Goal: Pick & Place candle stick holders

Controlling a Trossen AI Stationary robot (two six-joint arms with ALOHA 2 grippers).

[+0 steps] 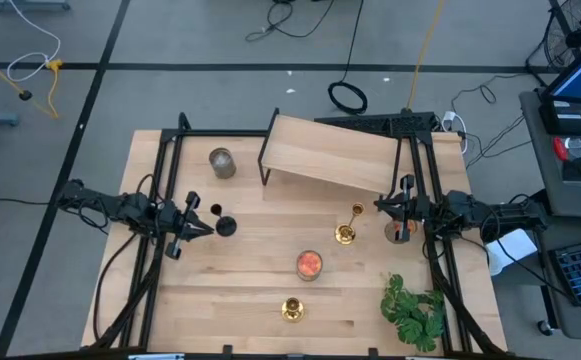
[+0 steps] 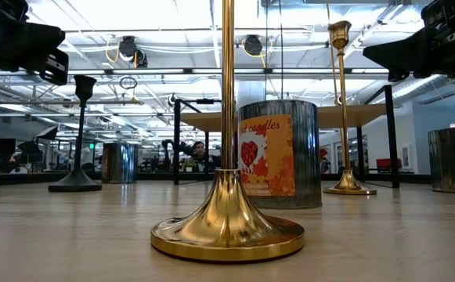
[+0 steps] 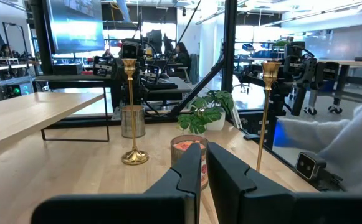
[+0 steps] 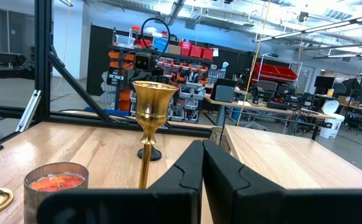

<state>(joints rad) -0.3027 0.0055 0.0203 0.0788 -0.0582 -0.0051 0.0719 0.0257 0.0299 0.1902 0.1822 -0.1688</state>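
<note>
Three candle stick holders stand upright on their round bases. One gold holder (image 1: 348, 232) stands mid-table, and its cup (image 4: 151, 99) shows close in front of my right gripper. A second gold holder (image 1: 292, 310) stands near the front edge (image 2: 227, 157). The small black holder (image 1: 225, 225) stands at the left (image 2: 78, 133). My left gripper (image 1: 202, 222) is shut and empty just left of the black holder, which its own fingers (image 3: 187, 174) hide in the left wrist view. My right gripper (image 1: 382, 205) is shut and empty, right of the mid-table gold holder's top.
A candle jar (image 1: 309, 264) stands between the two gold holders. A grey tin (image 1: 222, 162) stands far left, and another tin (image 1: 398, 231) is under the right gripper. A wooden riser shelf (image 1: 335, 150) spans the far side. A green plant (image 1: 415, 310) lies near right.
</note>
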